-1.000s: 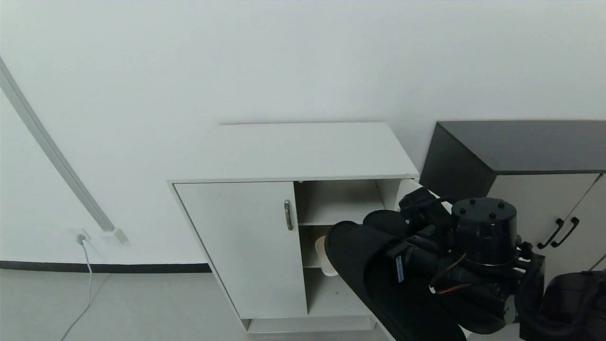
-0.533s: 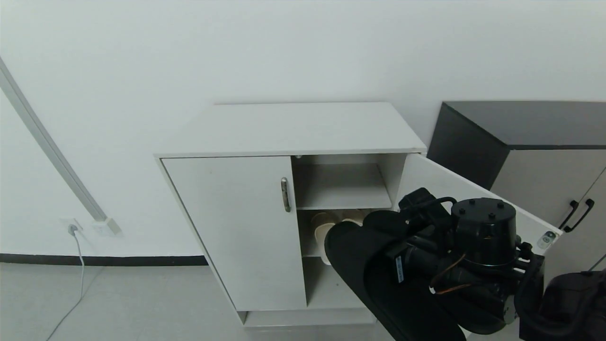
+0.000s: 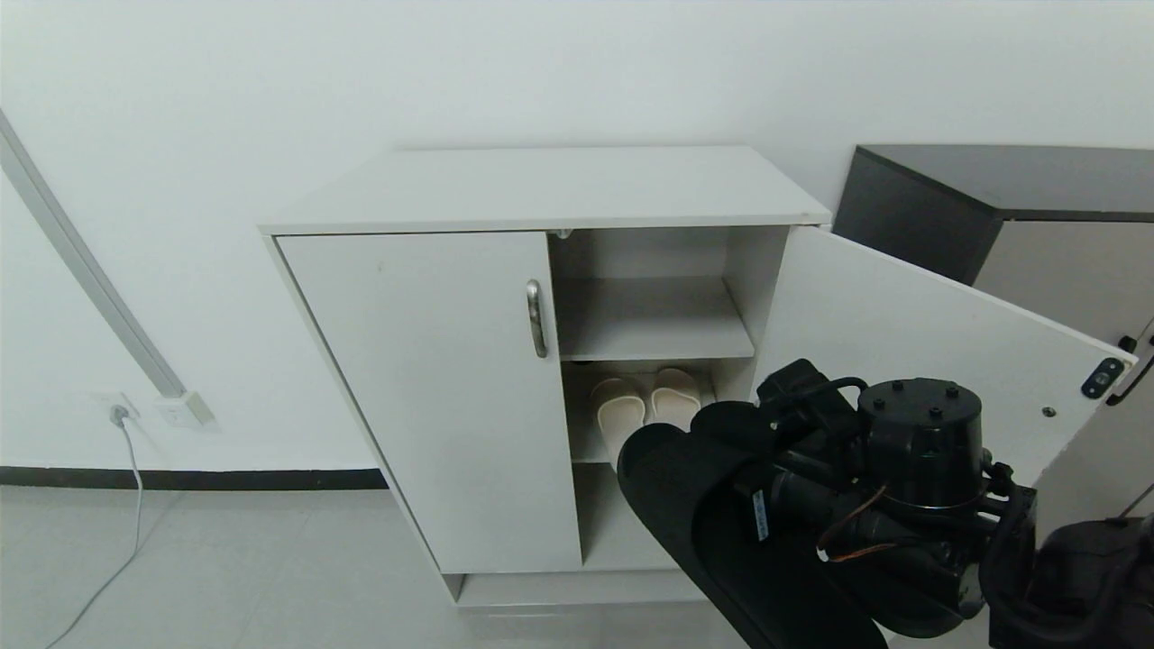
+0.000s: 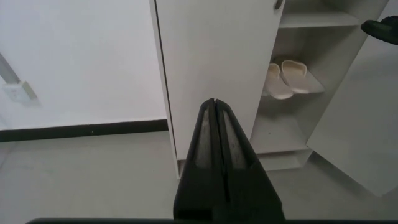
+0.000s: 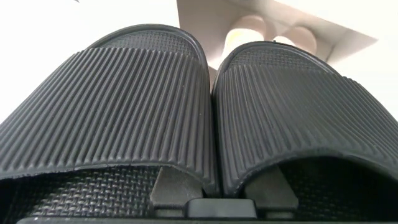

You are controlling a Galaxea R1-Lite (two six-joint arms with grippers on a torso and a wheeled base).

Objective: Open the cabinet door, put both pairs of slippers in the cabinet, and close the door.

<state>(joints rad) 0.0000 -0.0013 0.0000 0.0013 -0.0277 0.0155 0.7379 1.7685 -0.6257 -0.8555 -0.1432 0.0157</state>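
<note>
Head cam shifted, not objects. R gripper (image 5: 221, 196) clamps black slippers (image 3: 685, 491) before open cabinet (image 3: 541, 189); beige slippers (image 3: 645, 410) on mid shelf (image 4: 317, 88). L gripper (image 4: 214, 143) pinched closed, empty.

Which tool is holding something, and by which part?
Right tool holds the black slippers, one finger inside each, pinching their adjoining inner edges. Left tool is shut, empty.

— What's ahead of you?
— My pincer (image 4: 214, 109), fingers (image 4: 204, 137) pressed together, over grey floor (image 4: 93, 168). Beyond it, the cabinet (image 4: 277, 134): one door (image 4: 211, 56) closed, cream slippers (image 4: 287, 78) side by side on its middle shelf.
</note>
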